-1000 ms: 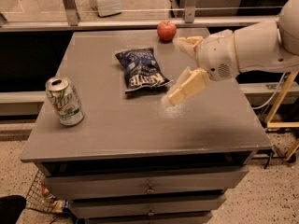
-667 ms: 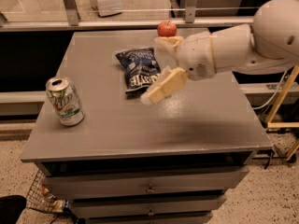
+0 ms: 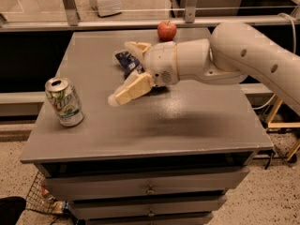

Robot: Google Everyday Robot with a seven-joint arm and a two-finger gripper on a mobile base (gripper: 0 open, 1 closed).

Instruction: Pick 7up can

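The 7up can (image 3: 64,101) stands upright near the left front edge of the grey cabinet top (image 3: 187,125). It is silver-white with green lettering and an open silver top. My gripper (image 3: 123,73) hangs over the middle of the top, to the right of the can and apart from it. Its two cream fingers are spread wide: one finger (image 3: 130,89) points down-left toward the can, the other (image 3: 136,46) sits further back. Nothing is between them.
A dark blue chip bag (image 3: 128,61) lies behind the gripper, mostly hidden by it. A red apple (image 3: 167,30) sits at the back edge. My white arm (image 3: 248,60) reaches in from the right. A wire basket (image 3: 44,198) is on the floor at lower left.
My gripper and arm have moved left across the cabinet top, over the chip bag and closer to the can. The can has not moved.
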